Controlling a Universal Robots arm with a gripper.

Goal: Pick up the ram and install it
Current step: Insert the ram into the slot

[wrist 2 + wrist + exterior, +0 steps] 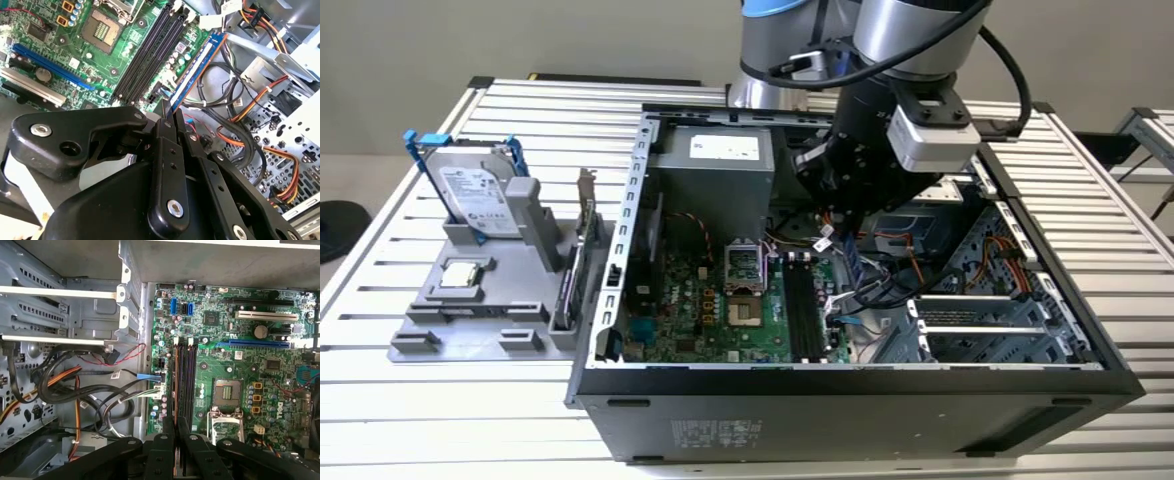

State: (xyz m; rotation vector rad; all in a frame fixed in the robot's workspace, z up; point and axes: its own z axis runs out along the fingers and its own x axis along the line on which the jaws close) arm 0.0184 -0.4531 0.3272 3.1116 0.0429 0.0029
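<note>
My gripper is down inside the open computer case, over the motherboard. In both wrist views its black fingers are shut on the ram, a thin stick seen edge-on in the first and showing its blue face in the second. The ram reaches forward from the gripper and runs along the black memory slots, on the side nearest the board's edge. I cannot tell whether it touches a slot. In the exterior view the slots lie just below the gripper.
Bundles of cables and a metal drive cage crowd the case on the exterior view's right. The CPU socket and power supply lie beside the slots. Outside, a grey fixture holds a hard drive and an expansion card.
</note>
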